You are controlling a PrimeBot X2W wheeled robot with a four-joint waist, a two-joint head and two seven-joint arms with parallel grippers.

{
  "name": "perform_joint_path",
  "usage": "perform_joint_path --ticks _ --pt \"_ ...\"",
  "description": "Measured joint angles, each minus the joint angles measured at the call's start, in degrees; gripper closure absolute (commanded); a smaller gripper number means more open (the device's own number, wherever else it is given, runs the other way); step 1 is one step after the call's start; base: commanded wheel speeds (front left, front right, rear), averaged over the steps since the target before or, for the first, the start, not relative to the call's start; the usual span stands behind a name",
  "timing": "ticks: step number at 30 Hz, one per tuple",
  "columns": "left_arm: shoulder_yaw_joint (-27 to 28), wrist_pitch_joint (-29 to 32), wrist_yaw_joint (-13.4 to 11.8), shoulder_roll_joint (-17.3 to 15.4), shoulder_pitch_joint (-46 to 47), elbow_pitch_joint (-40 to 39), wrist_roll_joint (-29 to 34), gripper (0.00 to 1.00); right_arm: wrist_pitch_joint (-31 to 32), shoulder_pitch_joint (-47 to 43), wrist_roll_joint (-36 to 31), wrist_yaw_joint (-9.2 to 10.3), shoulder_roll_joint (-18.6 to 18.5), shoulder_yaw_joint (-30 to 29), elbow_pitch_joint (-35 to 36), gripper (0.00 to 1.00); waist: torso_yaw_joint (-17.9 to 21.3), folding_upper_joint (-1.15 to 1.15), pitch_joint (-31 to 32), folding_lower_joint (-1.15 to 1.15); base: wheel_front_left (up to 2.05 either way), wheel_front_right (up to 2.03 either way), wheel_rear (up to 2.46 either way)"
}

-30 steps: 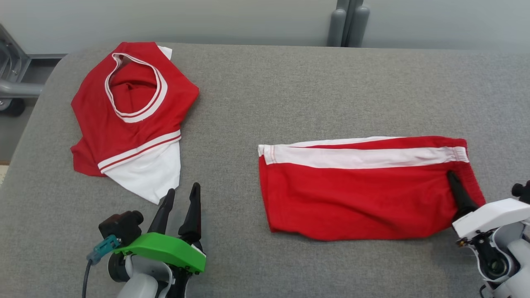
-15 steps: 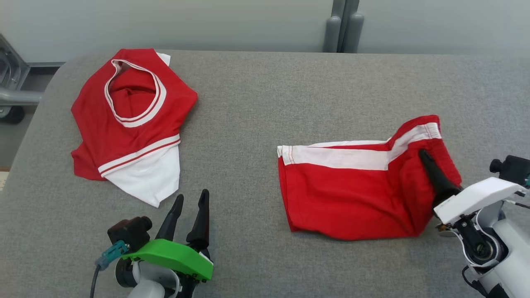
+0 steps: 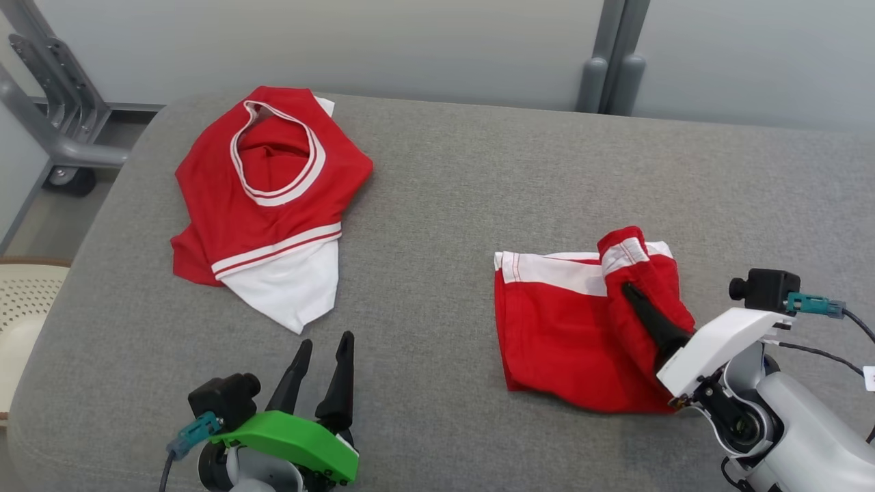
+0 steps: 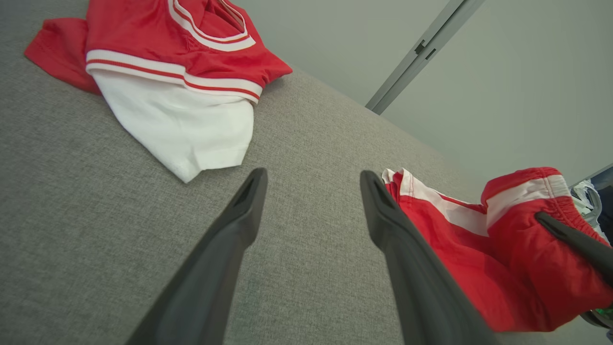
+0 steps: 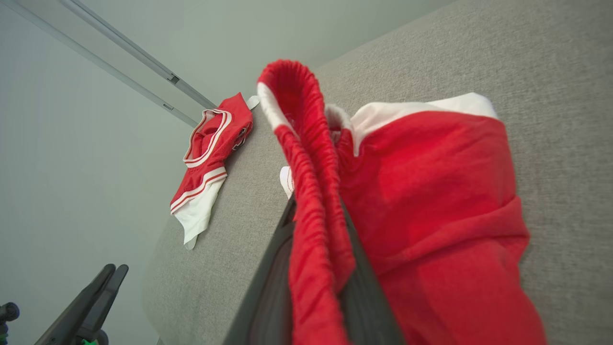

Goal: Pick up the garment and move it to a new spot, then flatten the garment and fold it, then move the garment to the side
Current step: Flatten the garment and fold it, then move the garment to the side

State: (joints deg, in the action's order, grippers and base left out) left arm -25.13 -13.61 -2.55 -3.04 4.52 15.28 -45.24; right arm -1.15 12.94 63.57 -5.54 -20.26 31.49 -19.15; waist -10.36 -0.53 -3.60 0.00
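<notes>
The garment, red shorts (image 3: 557, 335) with a white side stripe, lies at the right of the grey table. My right gripper (image 3: 627, 290) is shut on the elastic waistband end and holds it lifted and curled leftward over the rest of the shorts. In the right wrist view the waistband (image 5: 306, 158) runs up between the right gripper's (image 5: 317, 213) fingers. My left gripper (image 3: 326, 339) stands open near the front edge, holding nothing, left of the shorts. The left wrist view has the left gripper (image 4: 313, 175) pointing between the shorts (image 4: 522, 258) and a jersey.
A red and white jersey (image 3: 266, 205) lies crumpled at the table's back left. The padded grey table (image 3: 444, 191) has bare room in the middle. A metal frame with a wheel (image 3: 65, 147) and a cream basket (image 3: 20, 301) stand off the left edge.
My right gripper has carried the waistband up and leftward, doubling the shorts' right end over themselves. The head camera has shifted. The left gripper stays open in place.
</notes>
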Motion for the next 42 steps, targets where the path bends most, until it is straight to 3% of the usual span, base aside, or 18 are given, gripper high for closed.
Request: perform_joint_path --ticks 11,13,14,19,29,37,42 --pt "-0.9 1.0 -0.1 0.0 -1.6 -0.9 -0.3 0.00 1.8 3.6 -5.8 5.30 1.8 3.7 -6.6 1.00 -5.0 0.00 1.7 0.00 0.00 0.00 0.00" --pt "-0.9 1.0 -0.5 0.0 -1.6 -1.1 -0.3 0.00 2.3 4.5 -7.2 6.47 2.0 4.5 -7.7 0.53 -5.8 0.00 1.8 0.00 0.00 0.00 0.00" --pt "-0.9 1.0 -0.5 0.0 -1.6 -1.2 -0.3 0.00 2.5 5.0 -7.9 6.79 2.1 5.0 -8.1 0.00 -6.2 0.00 1.8 0.00 0.00 0.00 0.00" --pt "-0.6 1.0 -0.5 0.0 -2.0 -1.4 -0.6 0.00 3.3 7.4 -10.1 8.26 3.3 6.9 -9.5 0.00 -7.2 0.00 1.6 0.00 0.00 0.00 0.00" --pt "0.7 0.9 -1.1 0.0 -2.5 -2.8 -0.9 0.00 2.6 11.7 -11.4 7.57 6.7 8.4 -7.3 0.00 -5.9 0.00 1.6 0.00 0.00 0.00 0.00" --pt "0.8 0.9 -1.2 -0.1 -3.2 -3.8 -0.9 0.00 -0.6 12.5 -12.9 8.21 1.0 4.8 -8.0 0.00 -3.1 0.00 1.6 0.00 0.00 0.00 0.00" --pt "0.7 0.9 -1.3 -0.2 -3.5 -4.7 -0.9 0.00 -1.6 8.4 -10.9 8.62 -1.6 2.3 -9.6 0.00 -1.7 0.00 1.0 0.00 0.00 0.00 0.00"
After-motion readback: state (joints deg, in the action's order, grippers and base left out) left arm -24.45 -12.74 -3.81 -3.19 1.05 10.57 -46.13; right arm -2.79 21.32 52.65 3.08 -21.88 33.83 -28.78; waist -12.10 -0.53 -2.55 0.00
